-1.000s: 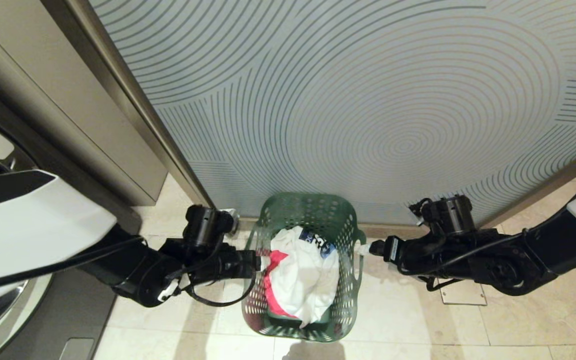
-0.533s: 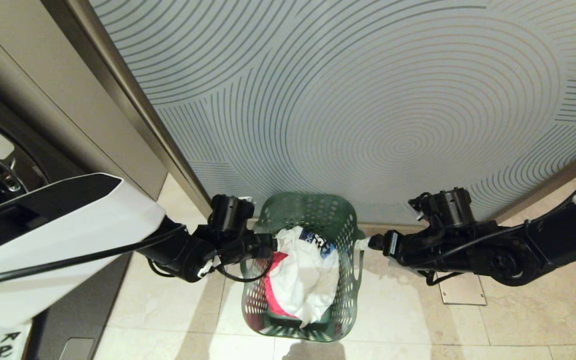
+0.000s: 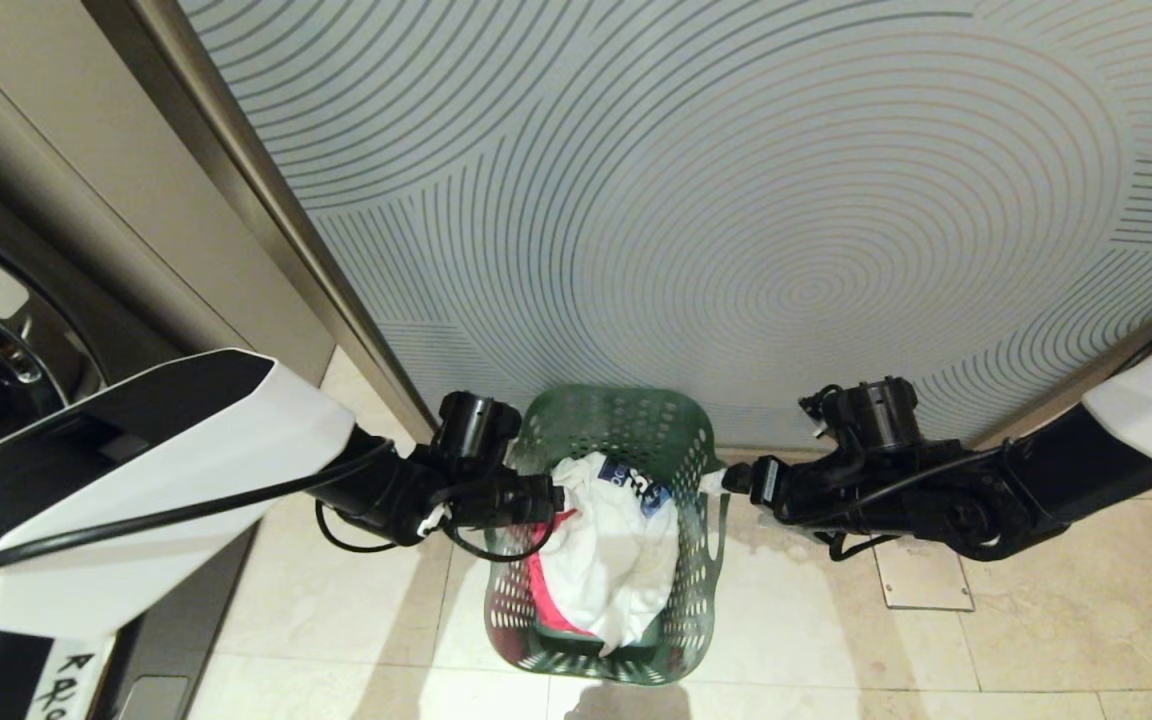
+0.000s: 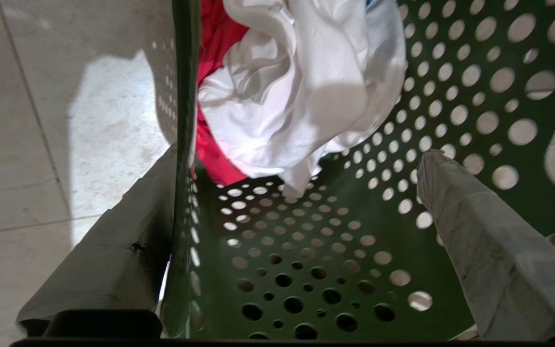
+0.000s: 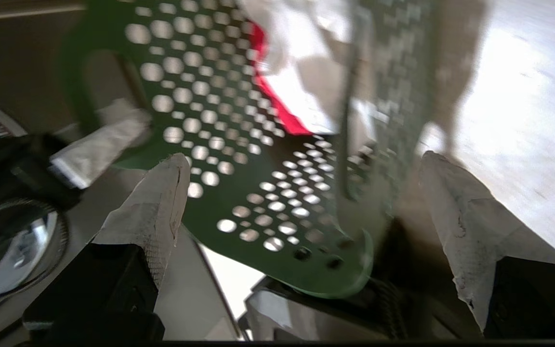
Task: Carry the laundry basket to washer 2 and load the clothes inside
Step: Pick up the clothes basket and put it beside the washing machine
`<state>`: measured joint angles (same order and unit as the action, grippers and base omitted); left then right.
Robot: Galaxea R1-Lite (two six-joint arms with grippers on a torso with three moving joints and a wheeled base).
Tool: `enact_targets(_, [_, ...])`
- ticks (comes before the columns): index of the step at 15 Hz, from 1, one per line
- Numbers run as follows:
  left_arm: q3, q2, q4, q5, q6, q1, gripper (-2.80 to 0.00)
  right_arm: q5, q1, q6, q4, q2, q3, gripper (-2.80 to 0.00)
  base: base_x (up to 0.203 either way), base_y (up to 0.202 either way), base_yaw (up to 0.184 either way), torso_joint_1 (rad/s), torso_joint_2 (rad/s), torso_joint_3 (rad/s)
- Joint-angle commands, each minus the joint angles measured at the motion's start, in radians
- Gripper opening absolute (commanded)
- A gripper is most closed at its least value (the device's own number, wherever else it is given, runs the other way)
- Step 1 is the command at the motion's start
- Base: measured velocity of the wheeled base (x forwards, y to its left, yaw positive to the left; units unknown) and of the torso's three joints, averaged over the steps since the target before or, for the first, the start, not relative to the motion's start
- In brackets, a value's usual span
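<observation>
While you watch from the head camera, laundry basket (image 3: 604,530) on the floor (image 3: 836,640) at 6 o'clock, clothes (image 3: 604,560) inside, left tool (image 3: 542,500) spread astride its 9 o'clock wall, right tool (image 3: 726,480) spread at its 3 o'clock handle.

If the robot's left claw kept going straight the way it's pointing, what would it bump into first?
Probably the laundry basket itself. The left gripper is open and straddles the basket's side wall, one finger outside, the other inside. Pushed on, it would likely slide down over that wall; the clothes lie just beyond the inner finger.
</observation>
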<state>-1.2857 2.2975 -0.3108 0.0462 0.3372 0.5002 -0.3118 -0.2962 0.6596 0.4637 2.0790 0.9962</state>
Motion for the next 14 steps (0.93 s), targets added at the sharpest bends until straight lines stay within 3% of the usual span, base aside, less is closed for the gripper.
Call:
enact_targets(1, [-0.046,0.02,0.015,0.004,0.021,0.002,0.0,-0.034,0.0,0.009,0.094,0.045,0.003,0.0,0.0,0.0,0.0,0.0,0.0,0.0])
enact_targets(6, [-0.172,0.069,0.051,0.004,0.079,0.012,0.0,-0.036,0.03,-0.003,0.105,0.099,0.012,0.0,0.0,0.0,0.0,0.0,0.0,0.0])
enact_targets(14, [-0.217,0.031,0.212,0.006,0.081,0.0,0.0,-0.109,0.032,-0.009,0.099,0.107,0.053,0.0,0.0,0.0,0.0,0.0,0.0,0.0])
